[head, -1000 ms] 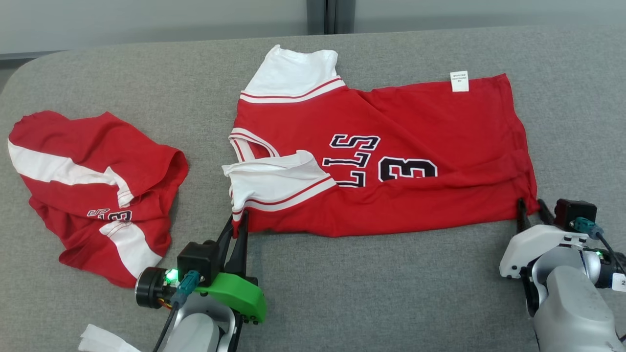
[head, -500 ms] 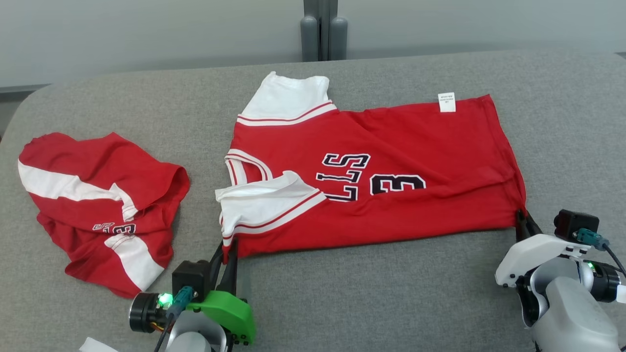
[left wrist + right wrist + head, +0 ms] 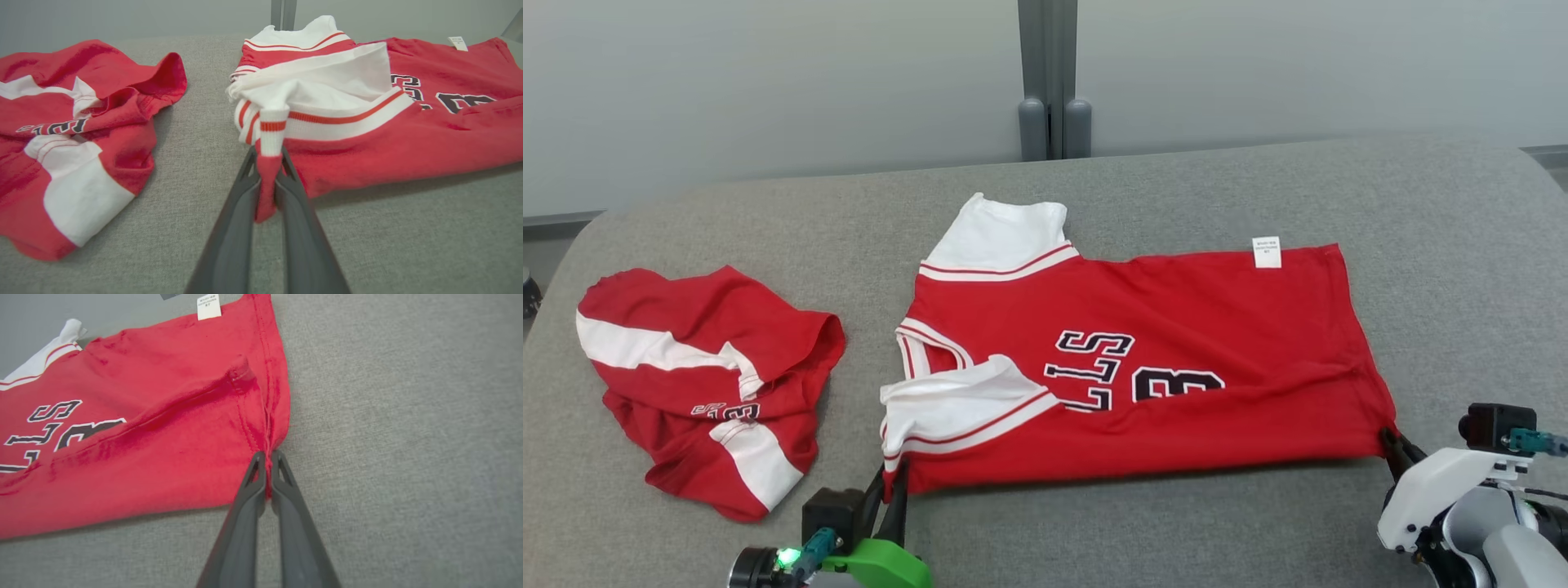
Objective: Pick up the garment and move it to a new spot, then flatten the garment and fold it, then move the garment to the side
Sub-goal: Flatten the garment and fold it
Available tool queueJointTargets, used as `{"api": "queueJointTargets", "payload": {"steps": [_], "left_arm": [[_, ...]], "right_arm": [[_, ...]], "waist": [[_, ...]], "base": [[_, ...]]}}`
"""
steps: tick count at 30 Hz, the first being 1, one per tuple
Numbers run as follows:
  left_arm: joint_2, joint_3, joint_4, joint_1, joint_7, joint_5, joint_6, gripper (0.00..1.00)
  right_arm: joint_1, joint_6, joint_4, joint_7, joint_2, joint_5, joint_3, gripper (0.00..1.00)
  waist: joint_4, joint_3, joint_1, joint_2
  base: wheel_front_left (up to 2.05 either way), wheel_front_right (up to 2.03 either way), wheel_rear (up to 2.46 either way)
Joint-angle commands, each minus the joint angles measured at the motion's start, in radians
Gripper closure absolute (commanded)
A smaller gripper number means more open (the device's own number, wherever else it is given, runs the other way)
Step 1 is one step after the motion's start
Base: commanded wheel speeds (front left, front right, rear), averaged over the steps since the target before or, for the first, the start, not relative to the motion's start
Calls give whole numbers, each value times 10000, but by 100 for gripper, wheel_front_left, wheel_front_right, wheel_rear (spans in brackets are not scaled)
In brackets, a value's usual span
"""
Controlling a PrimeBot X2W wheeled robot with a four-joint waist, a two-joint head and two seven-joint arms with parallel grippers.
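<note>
The garment [image 3: 1176, 343] is a red jersey with white sleeves and dark lettering, spread across the grey surface. My left gripper [image 3: 890, 482] is shut on its near sleeve corner, where a red and white cuff bunches between the fingers [image 3: 267, 163]. My right gripper [image 3: 1392, 441] is shut on the near hem corner, the seam pinched at the fingertips [image 3: 267, 457]. The near edge of the garment [image 3: 122, 457] is lifted slightly, casting a shadow beneath it.
A second red and white jersey [image 3: 707, 384] lies crumpled at the left, also seen as a heap [image 3: 77, 130] in the left wrist view. The grey padded table [image 3: 1143, 531] has bare room in front and at the right. A grey post [image 3: 1049, 82] stands behind.
My right gripper closed on the hem corner. Both grippers have drawn the garment's near edge taut. The head camera tilted up, so the whole scene sits lower in view.
</note>
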Motion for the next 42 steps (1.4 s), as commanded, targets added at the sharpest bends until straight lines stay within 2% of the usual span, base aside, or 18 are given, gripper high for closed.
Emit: {"api": "queueJointTargets", "payload": {"steps": [1, 6, 10, 11, 12, 13, 14, 21, 24, 29, 33, 38, 42], "left_arm": [[121, -16, 29, 136, 91, 6, -18, 100], [275, -114, -16, 351, 778, -17, 81, 100], [347, -291, -290, 476, 1389, -59, -46, 100], [361, -312, -348, 491, 1459, -77, -51, 90], [390, -330, -443, 502, 1521, -53, -8, 58], [404, -335, -515, 508, 1549, -30, 42, 31], [413, -351, -592, 519, 1582, -18, 88, 0], [517, -105, -1079, 272, 1272, -78, 430, 0], [470, 133, -1452, -14, 665, -232, 545, 0], [461, 333, -1983, -520, 134, -241, 463, 0], [721, 110, -1994, -1389, 195, 61, 171, 0], [1190, -378, -1535, -3039, 1536, 371, -549, 0], [1509, -673, -1238, -4486, 2630, 94, -1061, 0]], "right_arm": [[281, -17, -235, 317, -320, 101, 0, 100], [933, -17, -1012, 1351, -439, 282, -213, 100], [1343, -17, -1510, 1906, -282, 151, -521, 100], [1384, -19, -1587, 1902, -224, 78, -671, 100], [1423, -17, -1707, 1914, -128, -20, -800, 54], [1450, -17, -1792, 1898, -32, -89, -913, 0], [1453, -17, -1872, 1864, 75, -173, -1096, 0], [1279, -10, -2800, 1477, 439, -765, -1411, 0], [1137, -10, -3350, 804, 497, -931, -1261, 0], [779, -10, -3774, -282, 537, -1040, -961, 0], [221, -10, -3754, -950, 654, -1270, -978, 0], [-804, -10, -3349, -1316, 707, -1640, -600, 0], [-1698, -10, -3008, -1440, 712, -1806, -180, 0]], "waist": [[-60, -109, 0, -1], [-93, -185, 0, -1], [-86, -169, 0, -1], [-83, -161, 0, -1], [-80, -148, 0, -1], [-81, -133, 0, -1], [-86, -106, 0, -1], [-100, 179, 0, -1], [-144, 360, 0, -1], [-253, 747, 0, -1], [-412, 1287, 0, -1], [-749, 2074, 0, -1], [-1130, 2733, 0, -1]], "base": [[0, 0, 0], [0, 0, 0], [0, 0, 0], [0, 0, 0], [0, 0, 0], [0, 0, 0], [0, 0, 0], [0, 0, 0], [0, 0, 0], [0, 0, 0], [0, 0, 0], [0, 0, 0], [0, 0, 0]]}}
